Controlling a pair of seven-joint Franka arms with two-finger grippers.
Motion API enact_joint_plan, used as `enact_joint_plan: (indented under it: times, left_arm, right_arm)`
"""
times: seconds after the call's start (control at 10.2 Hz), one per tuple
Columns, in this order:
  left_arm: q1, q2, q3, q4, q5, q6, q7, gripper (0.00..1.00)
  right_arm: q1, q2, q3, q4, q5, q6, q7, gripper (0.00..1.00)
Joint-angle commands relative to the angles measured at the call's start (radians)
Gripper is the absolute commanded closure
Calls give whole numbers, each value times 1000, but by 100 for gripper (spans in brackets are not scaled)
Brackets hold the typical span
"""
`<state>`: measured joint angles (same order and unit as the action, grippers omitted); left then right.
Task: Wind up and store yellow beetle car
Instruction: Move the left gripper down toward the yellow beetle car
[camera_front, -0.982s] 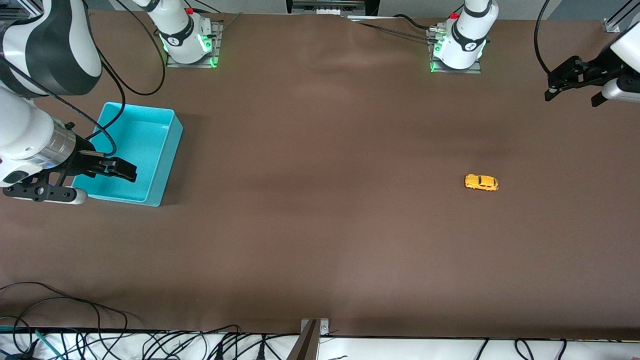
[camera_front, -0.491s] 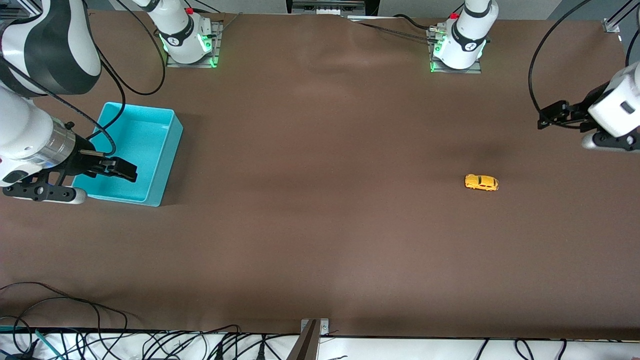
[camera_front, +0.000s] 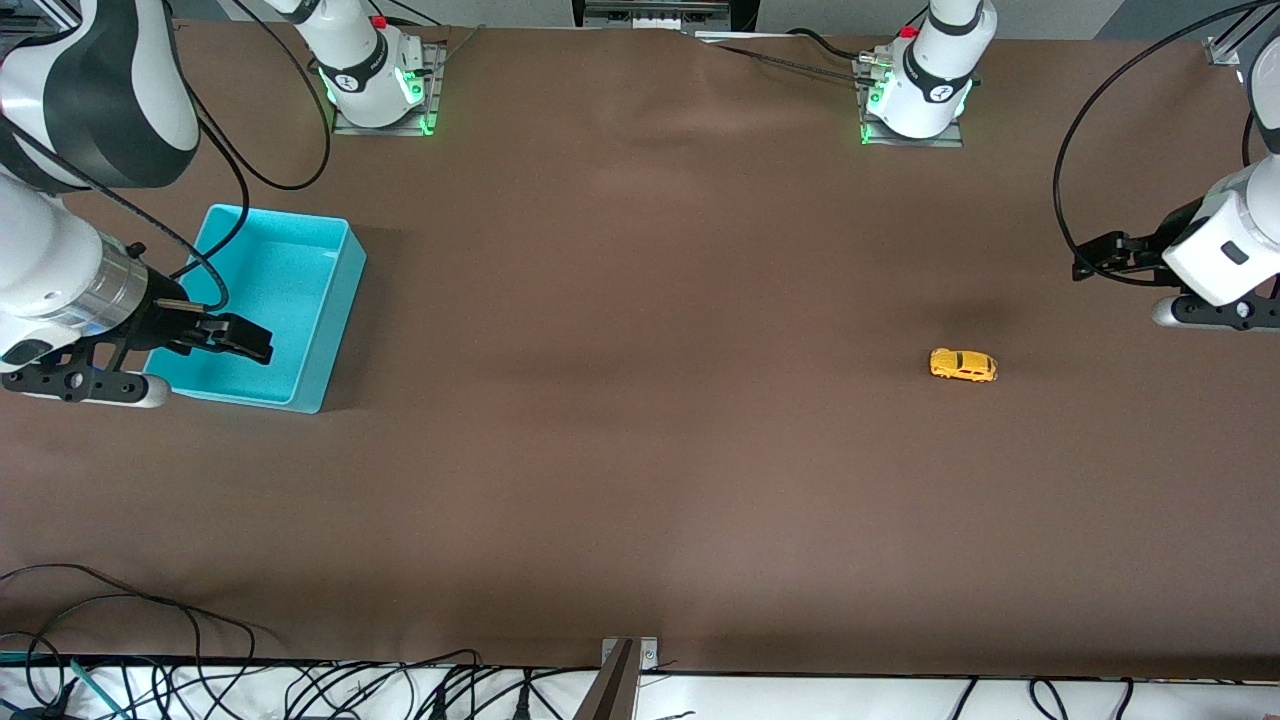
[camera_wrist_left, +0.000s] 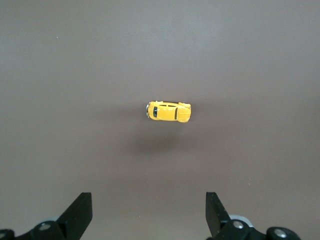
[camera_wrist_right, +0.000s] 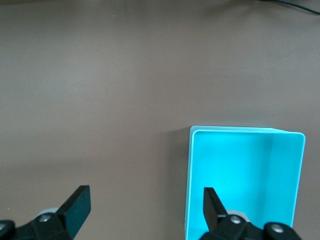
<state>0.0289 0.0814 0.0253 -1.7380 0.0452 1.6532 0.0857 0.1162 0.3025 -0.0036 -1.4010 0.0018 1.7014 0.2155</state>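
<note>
- Your table (camera_front: 640, 450) has a brown matte cover, slightly wrinkled near the bases' edge.
- Two metal base plates (camera_front: 385, 120) sit along that edge, lit green.
- At the camera-side edge you've got a white strip (camera_front: 800, 695) with tangled black cables (camera_front: 300, 685).
- A metal bracket (camera_front: 628, 665) sits mid-edge there.
- Light is even and soft, with faint shadows on the cover.

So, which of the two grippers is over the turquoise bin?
The right gripper: it hangs open over the turquoise bin. The left gripper, also open, is up near the yellow beetle car.
</note>
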Motion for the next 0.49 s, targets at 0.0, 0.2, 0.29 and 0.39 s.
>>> enact_joint_plan:
  times: [0.0,0.2,0.29,0.39]
  left_arm:
    - [6,-28,-5,-176,22,193,0,0]
    - [6,-26,-5,-268,24,316,0,0]
    - [6,-28,-5,-352,22,421,2,0]
    - [6,-29,-5,-429,22,498,2,0]
  right_arm:
    - [-9,-33,1,-39,21,15,-18,0]
    - [-7,-33,1,-39,21,15,-18,0]
    - [-9,-31,-1,-39,21,17,-18,0]
    - [-9,-31,-1,-39,23,20,-19,0]
